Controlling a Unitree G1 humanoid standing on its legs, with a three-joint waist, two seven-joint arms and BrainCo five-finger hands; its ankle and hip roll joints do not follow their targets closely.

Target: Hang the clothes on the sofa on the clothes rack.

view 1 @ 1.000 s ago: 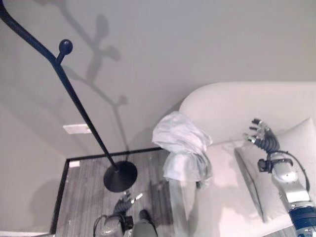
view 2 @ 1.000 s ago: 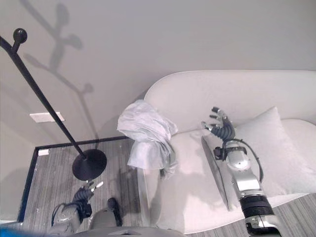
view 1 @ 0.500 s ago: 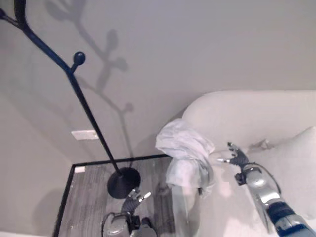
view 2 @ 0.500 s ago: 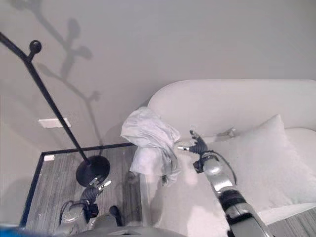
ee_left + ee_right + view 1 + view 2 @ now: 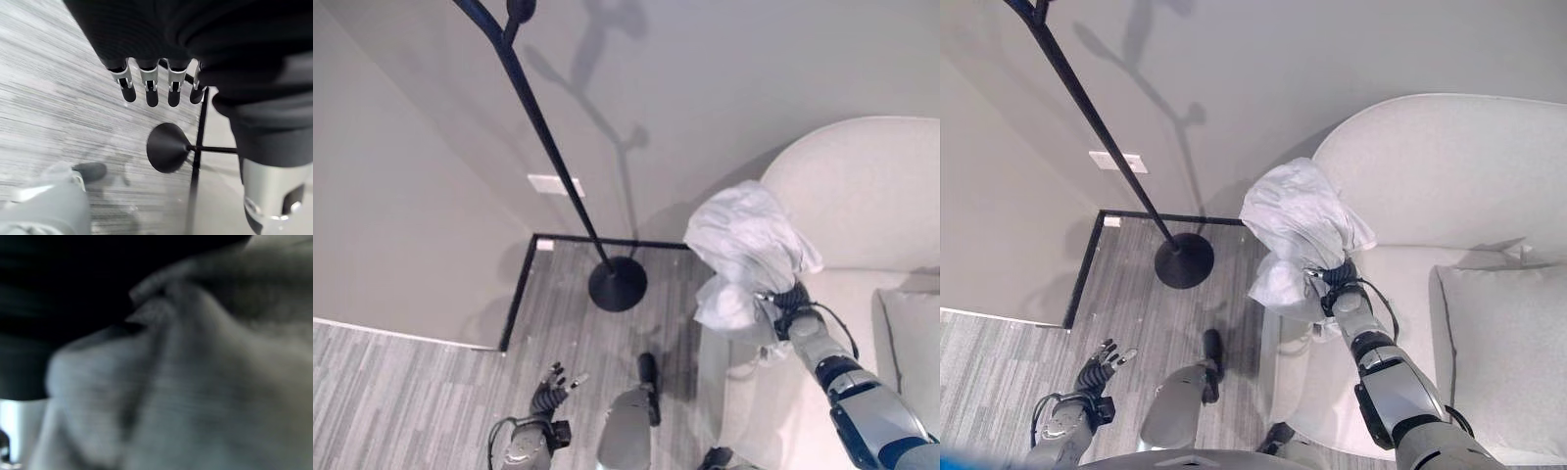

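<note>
- Right of middle in the left eye view, the cloth (image 5: pixel 745 250) lies bunched on the sofa (image 5: pixel 862 196) arm, draped over its edge.
- Just under the bunch, the right hand (image 5: pixel 790 302) is pushed into the cloth. Its fingers are hidden in the folds, so I cannot tell if they are closed on it.
- Low on the left, the left hand (image 5: pixel 548 387) hangs over the floor (image 5: pixel 431 392) with its fingers straight and loose, holding nothing.
- To do this step well, I think the hand should get a good thick fold, not just a thin edge. A thin edge may slip out.
- Next, lift straight up off the sofa arm, so the hanging part does not drag or catch.
- Up at the top left stands the rack (image 5: pixel 548 137), with its round base (image 5: pixel 618 284) on the floor, well apart from the cloth.
- Carry the cloth high, so it can drop over a hook (image 5: pixel 520 10).
</note>
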